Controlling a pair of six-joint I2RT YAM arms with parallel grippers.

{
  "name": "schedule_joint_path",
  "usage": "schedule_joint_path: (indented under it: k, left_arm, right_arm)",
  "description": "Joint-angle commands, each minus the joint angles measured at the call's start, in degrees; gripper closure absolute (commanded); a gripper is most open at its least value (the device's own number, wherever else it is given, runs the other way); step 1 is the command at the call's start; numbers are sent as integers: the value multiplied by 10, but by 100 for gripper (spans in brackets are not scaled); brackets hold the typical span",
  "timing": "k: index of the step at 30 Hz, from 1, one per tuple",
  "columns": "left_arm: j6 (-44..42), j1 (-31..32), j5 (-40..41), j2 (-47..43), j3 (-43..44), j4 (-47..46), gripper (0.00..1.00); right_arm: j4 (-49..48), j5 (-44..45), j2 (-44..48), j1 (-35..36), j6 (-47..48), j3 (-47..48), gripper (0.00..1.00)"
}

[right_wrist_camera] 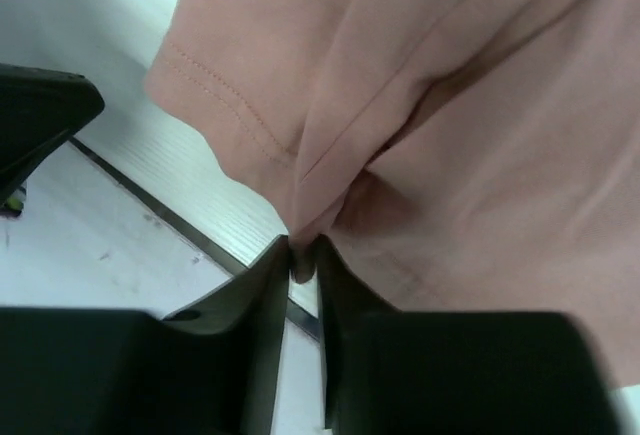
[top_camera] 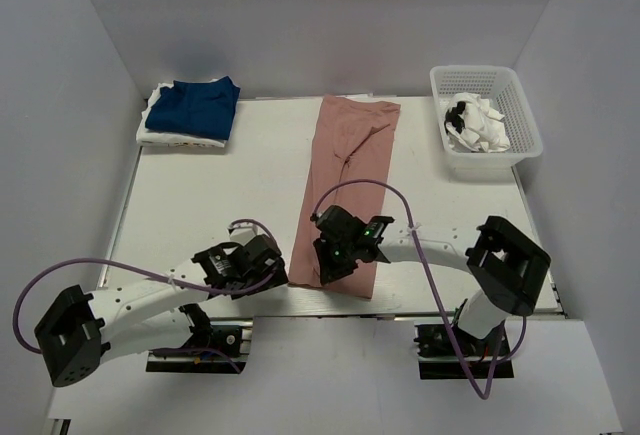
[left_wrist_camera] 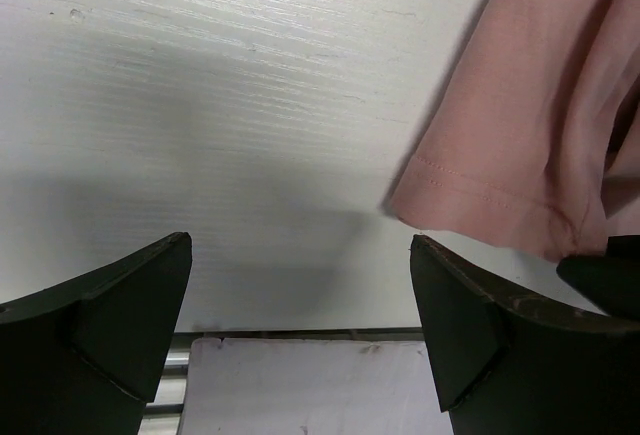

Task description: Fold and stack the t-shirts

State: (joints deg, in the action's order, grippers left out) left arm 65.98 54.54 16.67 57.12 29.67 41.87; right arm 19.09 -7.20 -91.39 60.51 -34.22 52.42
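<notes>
Both arms, the left arm (top_camera: 135,300) and right arm (top_camera: 435,248), are white tubes with blocky black joint housings, black wedge-shaped fingers (left_wrist_camera: 110,330), looping purple cables (top_camera: 368,185), and black base plates (top_camera: 195,360) at seven and five o'clock.

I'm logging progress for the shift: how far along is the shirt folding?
Done: a navy t-shirt lies folded on a white t-shirt at the far left. In hand: the pink t-shirt is folded into a long strip; the right gripper pinches its near hem, and the left gripper is open beside its corner. Left: fold it shorter, stack it, then probably the white cloth in the basket.
</notes>
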Motion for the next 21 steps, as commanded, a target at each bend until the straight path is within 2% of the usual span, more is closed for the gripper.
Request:
schedule_joint_path:
  k: [1,2,3,10,16,18,20,21]
  left_arm:
    - [7,-1,3,-23,-10,-4,0]
    - [7,-1,3,-23,-10,-4,0]
    - [7,-1,3,-23,-10,-4,0]
    - [0,-1,3,-23,1,-9,0]
    - [-51,-1,3,19,39,-35,0]
    - [-73,-1,3,58,57,-41,0]
    - [-84,-1,-2,85,68,-48,0]
    - [-90,-1,-8,111,76,-55,0]
  right_arm:
    - [-39,-1,3,2,-12,22,85]
    - [-44,-1,8,3,-16,21,100]
    - [-54,-6,12,4,-21,16,100]
    - [-35,1,103,2,-54,-19,100]
    - [-5,12,101,-1,-86,-54,100]
    - [6,9,88,-2,-86,-53,93]
    - [16,10,64,-2,-86,-40,93]
    - [43,18,59,-2,-89,-31,86]
